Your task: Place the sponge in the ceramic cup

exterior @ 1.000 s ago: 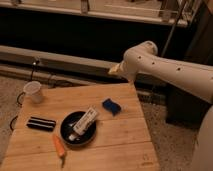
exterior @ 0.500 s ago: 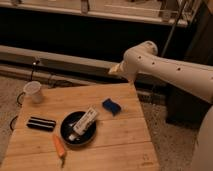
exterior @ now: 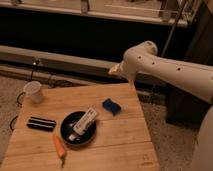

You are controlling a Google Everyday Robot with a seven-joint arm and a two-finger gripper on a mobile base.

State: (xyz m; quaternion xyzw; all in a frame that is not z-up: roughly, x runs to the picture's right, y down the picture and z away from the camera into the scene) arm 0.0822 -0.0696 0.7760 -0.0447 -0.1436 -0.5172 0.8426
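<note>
You had on table [exterior: 125, 146]: one sponge [exterior: 111, 105], one ceramic cup [exterior: 33, 92], one black pan [exterior: 86, 136], one white tube [exterior: 86, 121], one black bar [exterior: 41, 123], one orange stick [exterior: 59, 147]. One arm [exterior: 165, 70], one gripper [exterior: 115, 70], above table's far edge.

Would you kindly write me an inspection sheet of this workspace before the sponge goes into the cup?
surface: wooden table, level, with bare wood between the items.
job's things: sponge lies flat right of centre, nothing touching it; ceramic cup stands upright at the far left corner, well apart from it.
clutter: black pan near the centre, with a white packet lying across it; black bar to its left; orange item near the front edge.
grippers: gripper at the arm's tip above the far right edge, fingers open, holding nothing.
cables: dark cables on the floor behind the far left corner.
surroundings: speckled floor; dark wall behind.
</note>
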